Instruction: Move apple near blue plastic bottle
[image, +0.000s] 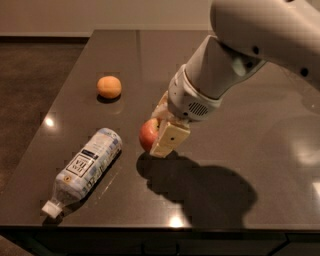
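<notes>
Apple (147, 135), round and red-pink, pinched in the cream two-finger claw (160, 135) at mid-table.

The apple sits between the fingers, one at its 12 o'clock and one at its 4 o'clock, and bulges out toward 9 o'clock; I cannot tell whether it is clear of the dark glossy table (280, 150). The clear plastic bottle with its blue-and-white label (87, 167) lies on its side at 8 o'clock, nearby but apart. The small orange fruit (109, 86) lies at 11 o'clock. The hold looks off-centre, so the smooth fruit may slip out, then roll. A low sweep could also nudge the bottle and send it rolling.
</notes>
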